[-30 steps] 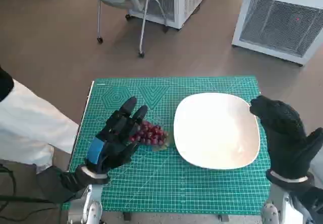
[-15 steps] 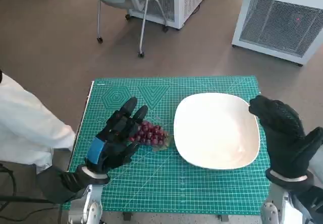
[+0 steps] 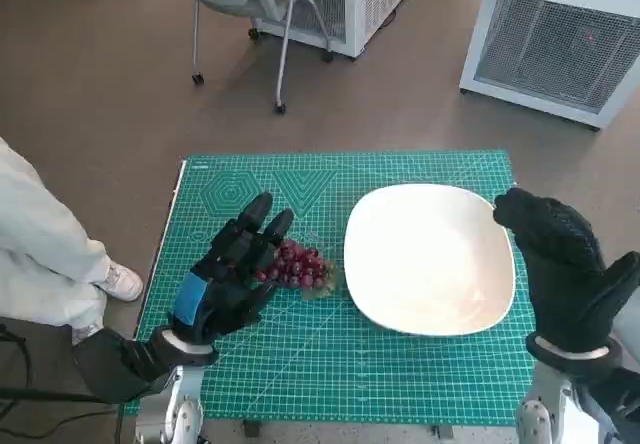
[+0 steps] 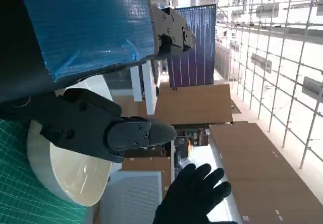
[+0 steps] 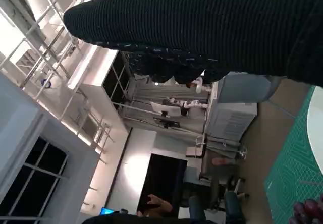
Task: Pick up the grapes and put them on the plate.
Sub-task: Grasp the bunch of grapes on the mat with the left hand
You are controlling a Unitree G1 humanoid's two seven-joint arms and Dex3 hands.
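A bunch of dark red grapes lies on the green cutting mat, just left of the white plate. My left hand hovers at the bunch's left side, its fingers spread and reaching over the grapes' near edge; it holds nothing. My right hand stands upright at the plate's right rim, empty. In the left wrist view the plate shows beyond my black fingers, and the right hand has its fingers apart. The right wrist view catches the grapes at its corner.
A person in white trousers with a white shoe stands at the table's left. A wheeled chair and white cabinets stand on the brown floor beyond the table.
The person in white at the left has drawn back, and a shoe now shows. Both hands and the grapes have hardly moved.
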